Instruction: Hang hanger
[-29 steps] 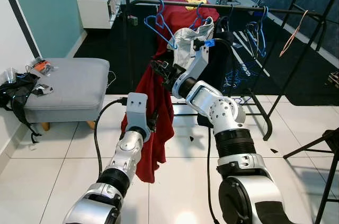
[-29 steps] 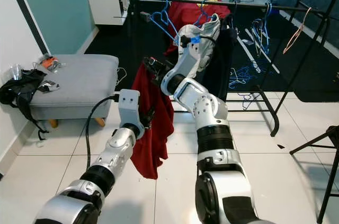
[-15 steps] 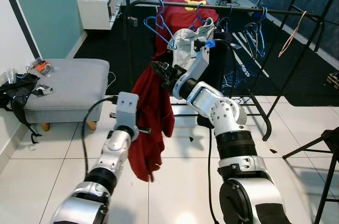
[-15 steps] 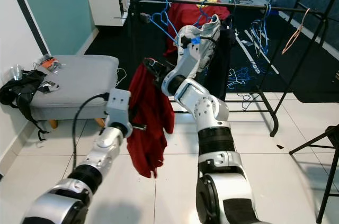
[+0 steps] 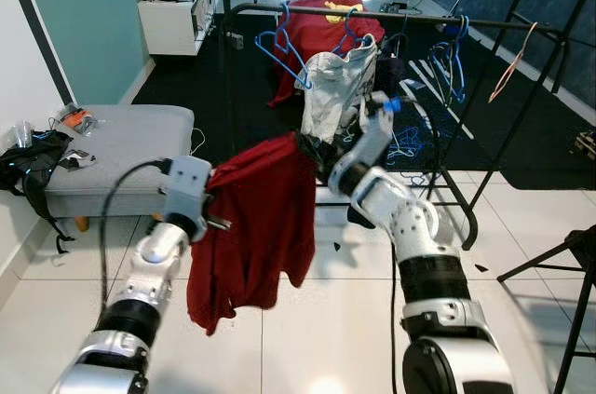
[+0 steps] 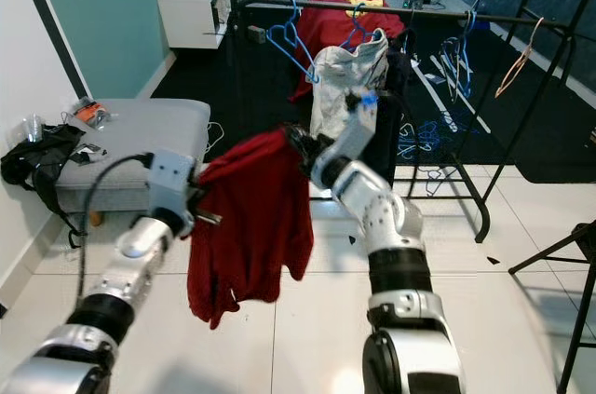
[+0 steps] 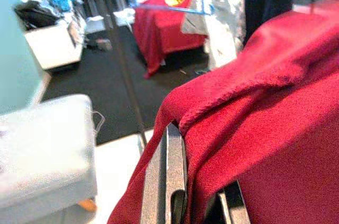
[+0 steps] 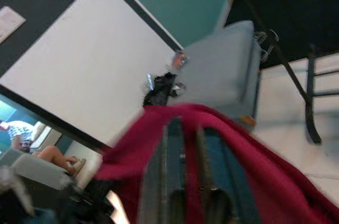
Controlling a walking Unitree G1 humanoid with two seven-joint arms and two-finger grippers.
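— Where is the red garment [image 5: 251, 226] right now?

— Stretched in the air between the two arms, over the white tiled floor [image 5: 307, 329], in front of the black clothes rack [image 5: 484, 20]. The left gripper [image 5: 212, 191] is clamped on its left shoulder; in the left wrist view the silver-grey fingers [image 7: 172, 173] pinch a fold of the cloth. The right gripper [image 5: 307, 147] grips the opposite top corner, near the collar, and in the right wrist view its fingers [image 8: 172, 176] are closed over red fabric.

— How does the cloth hang?

— Its top edge runs nearly level from one gripper to the other, slightly higher at the right one, and the rest drops in loose folds, lowest at the left.

— And the rack?

— On its rail hang an empty blue hanger [image 5: 279, 45], a pale grey garment [image 5: 333, 91] just behind the right gripper, and more blue hangers [image 5: 451, 54] towards the right end. Another red garment with a yellow print [image 5: 321, 21] lies behind it.

— Anything else nearby?

— A grey ottoman [image 5: 112, 147] stands to the left, with dark cloth [image 5: 28, 166] draped over its far left edge.
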